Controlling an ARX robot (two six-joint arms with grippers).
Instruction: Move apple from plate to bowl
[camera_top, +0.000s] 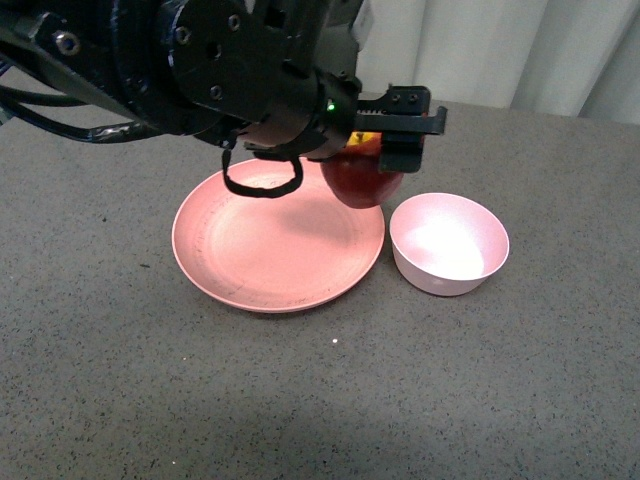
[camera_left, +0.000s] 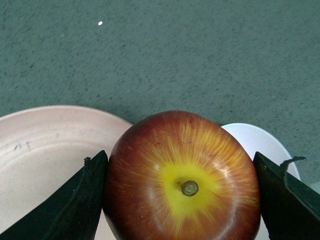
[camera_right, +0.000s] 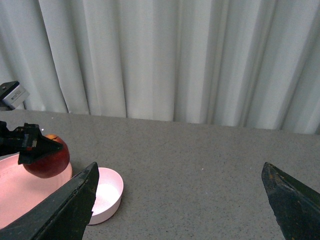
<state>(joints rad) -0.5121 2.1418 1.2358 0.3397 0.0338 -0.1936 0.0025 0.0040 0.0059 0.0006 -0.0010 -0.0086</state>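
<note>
My left gripper (camera_top: 385, 150) is shut on the dark red apple (camera_top: 360, 178) and holds it in the air over the right rim of the salmon-pink plate (camera_top: 250, 250), just left of the pale pink bowl (camera_top: 448, 243). In the left wrist view the apple (camera_left: 182, 177) sits stem up between the two black fingers (camera_left: 75, 205), with the plate (camera_left: 45, 150) and the bowl (camera_left: 260, 142) below it. My right gripper (camera_right: 180, 200) is open and empty; its view shows the apple (camera_right: 47, 159), the bowl (camera_right: 107, 192) and the plate (camera_right: 20, 192) off to one side.
The things stand on a grey speckled table (camera_top: 320, 400). White curtains (camera_right: 175, 55) hang behind the table's far edge. A black cable loop (camera_top: 262, 178) hangs from the left arm over the plate.
</note>
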